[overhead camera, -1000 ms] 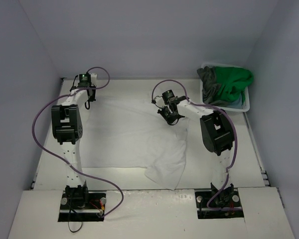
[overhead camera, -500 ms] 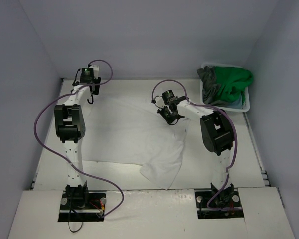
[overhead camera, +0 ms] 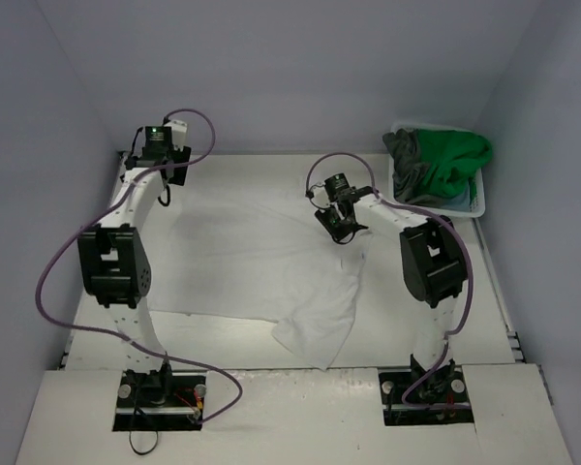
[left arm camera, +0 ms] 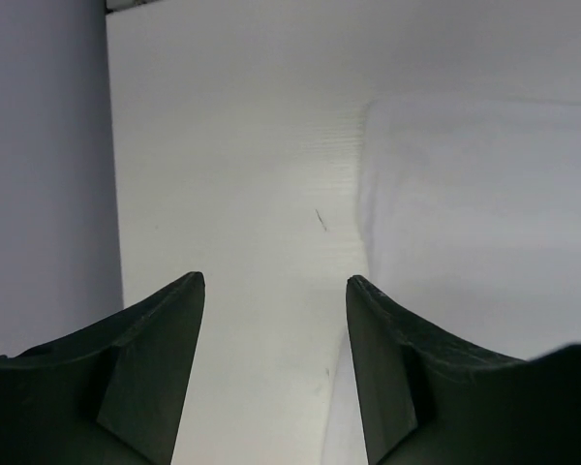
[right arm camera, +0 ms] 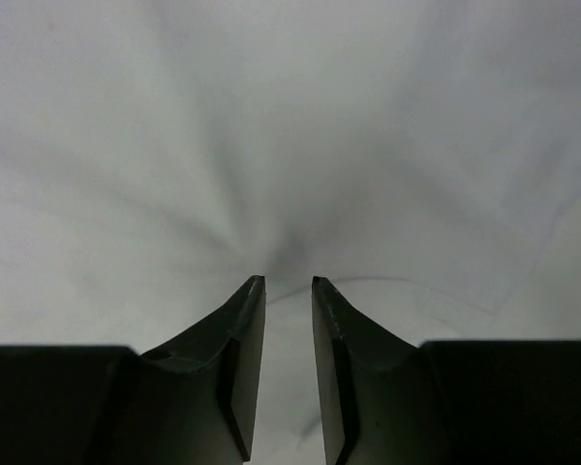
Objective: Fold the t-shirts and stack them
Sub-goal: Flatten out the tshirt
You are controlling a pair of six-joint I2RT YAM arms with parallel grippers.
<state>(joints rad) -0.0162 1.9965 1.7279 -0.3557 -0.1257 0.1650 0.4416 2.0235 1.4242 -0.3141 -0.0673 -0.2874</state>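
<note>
Currently the white t-shirt (overhead camera: 261, 266) lies spread across the tabletop (left arm camera: 232, 145), its near right corner rumpled and turned over. The right gripper (right arm camera: 289, 281) is down on the shirt's far right part. Its jaws stand narrowly apart, and creases in the cloth fan out from just ahead of its fingertips. The left gripper (left arm camera: 275, 281) hangs over bare tabletop at the far left corner with its jaws well apart and nothing between them. The shirt's edge runs just to the right of it. Well to the right of the right gripper, a bright green t-shirt (overhead camera: 455, 160) and a dark grey t-shirt (overhead camera: 404, 155) are heaped in the white laundry basket (overhead camera: 479, 199) at the far right corner.
</note>
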